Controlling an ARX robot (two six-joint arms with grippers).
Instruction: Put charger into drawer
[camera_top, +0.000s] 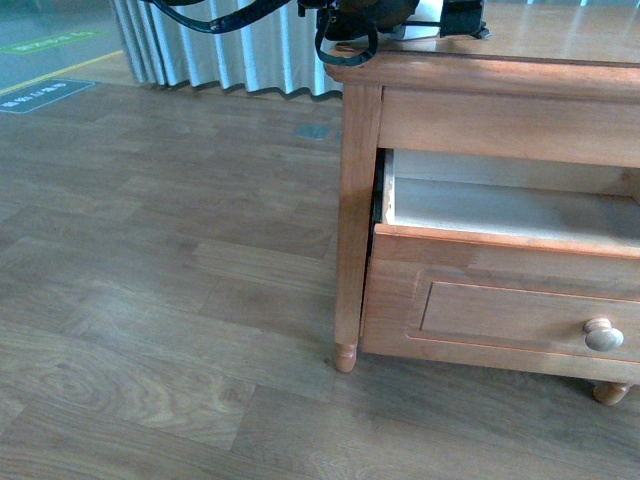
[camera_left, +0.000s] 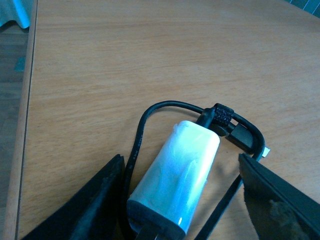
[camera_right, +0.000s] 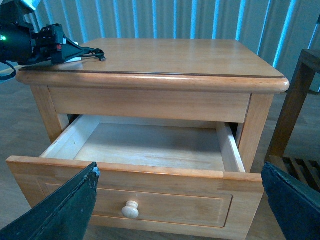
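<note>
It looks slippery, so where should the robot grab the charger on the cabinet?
Squeeze the charger across its two long sides, coming down from above. It lies flat on the top, and the open left pincer straddles it. The cable hugs one side, so it may get pinched too.

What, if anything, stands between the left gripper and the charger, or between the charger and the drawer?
Only the charger's own cable, along one side of it. The charger lies on the cabinet top between the open fingers of the left gripper, and the drawer below is pulled out, its interior bare where it shows.
</note>
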